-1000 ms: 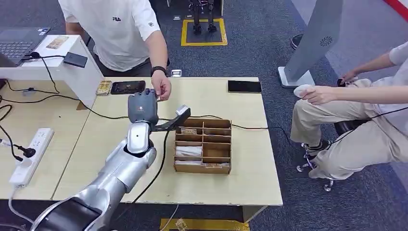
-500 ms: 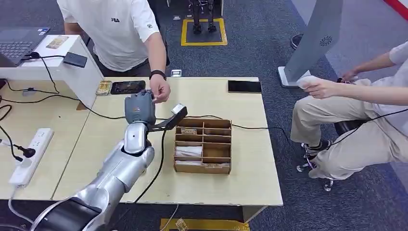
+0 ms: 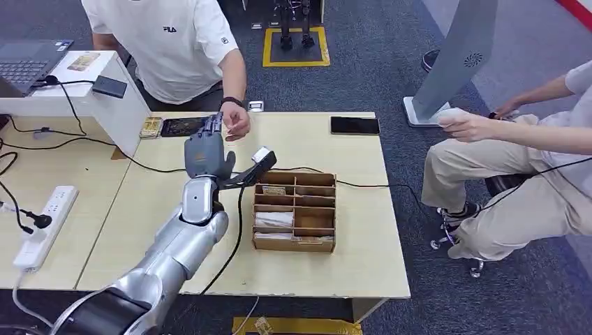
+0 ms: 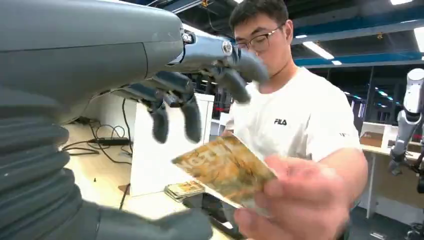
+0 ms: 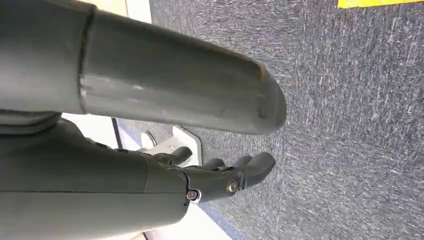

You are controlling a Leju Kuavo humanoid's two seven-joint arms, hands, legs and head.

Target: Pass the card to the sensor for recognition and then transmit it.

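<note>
A person's hand [image 4: 295, 200] holds the card [image 4: 225, 170], a worn yellow-brown picture card, just in front of my left hand [image 4: 175, 95]. My left hand [image 3: 206, 150] is raised over the far part of the table with its fingers [image 4: 160, 122] spread apart and off the card. The person's hand [image 3: 236, 122] is right beside its fingertips. My left wrist camera, a small head on a black arm, sits just right of my left hand. My right hand [image 5: 235, 175] hangs over the carpet, fingers loosely extended, holding nothing.
A wooden compartment box [image 3: 294, 209] with cards sits right of my left arm, a black cable running past it. A phone [image 3: 354, 125], another phone [image 3: 183, 126] and a card stack [image 3: 150, 128] lie along the far edge. A seated person [image 3: 516, 160] is at the right.
My left hand has lifted slightly toward the far edge and its fingers have spread. The person's hand now holds the card and has drawn it back a little.
</note>
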